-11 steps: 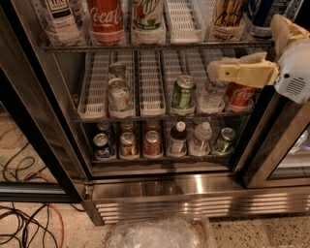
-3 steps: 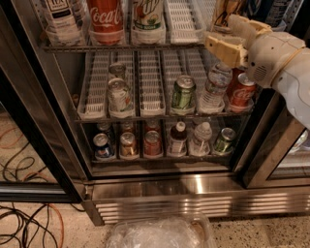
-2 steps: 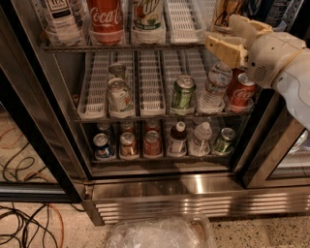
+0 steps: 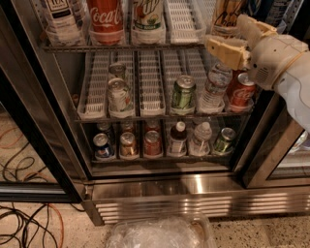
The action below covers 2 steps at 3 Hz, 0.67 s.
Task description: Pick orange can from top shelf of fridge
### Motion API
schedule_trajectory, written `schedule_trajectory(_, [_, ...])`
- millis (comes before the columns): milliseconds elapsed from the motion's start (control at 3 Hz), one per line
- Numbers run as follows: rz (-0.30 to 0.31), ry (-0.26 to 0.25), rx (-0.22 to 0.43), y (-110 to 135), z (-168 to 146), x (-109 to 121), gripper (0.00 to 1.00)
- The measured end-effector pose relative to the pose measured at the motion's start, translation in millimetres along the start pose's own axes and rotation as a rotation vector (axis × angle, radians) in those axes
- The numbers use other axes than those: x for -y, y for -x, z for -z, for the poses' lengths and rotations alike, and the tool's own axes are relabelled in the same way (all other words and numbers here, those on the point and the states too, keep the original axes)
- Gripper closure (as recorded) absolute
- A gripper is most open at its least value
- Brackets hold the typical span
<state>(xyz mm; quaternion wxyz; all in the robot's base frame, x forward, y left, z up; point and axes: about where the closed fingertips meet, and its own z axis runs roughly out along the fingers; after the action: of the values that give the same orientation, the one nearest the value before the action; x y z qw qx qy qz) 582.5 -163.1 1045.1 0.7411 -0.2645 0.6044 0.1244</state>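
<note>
Inspecting the open fridge (image 4: 193,191): the orange can (image 4: 226,14) stands upright in the second lane from the right of the top shelf (image 4: 121,47), long axis vertical, its lid cut off by the upper edge of the view; tan sides with dark cursive lettering are plain.

The gripper (image 4: 225,33) is at the upper right, level with the shelf's front edge; its jaws stand apart, one finger reaching leftward below the can's base line, the other rising just to the can's right; nothing is clamped. In the picture the can's lower body shows between the two fingers; whether it is already inside the gap or a little further back cannot be settled from a single view. Judgement: the can lies ahead of the jaws and slightly up and left, so the approach is a short push inward before closing across the can's width.

Contents of the top shelf, left to right: a labelled clear bottle (image 4: 63,17), a red Coca-Cola container (image 4: 105,17), a white and green can (image 4: 147,13), one vacant white lane tray (image 4: 181,19), then the orange can and a dark blue can.

The middle rack holds silver cans (image 4: 118,93), a green can (image 4: 184,92), a water bottle (image 4: 213,87) and a red can (image 4: 240,89); the lowest rack carries a full row of small cans and bottles.
</note>
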Motion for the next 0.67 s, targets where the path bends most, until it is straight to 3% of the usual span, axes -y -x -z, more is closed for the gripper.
schedule_trajectory(667, [0.007, -0.057, 0.002, -1.8, 6.2, 16.1, 0.34])
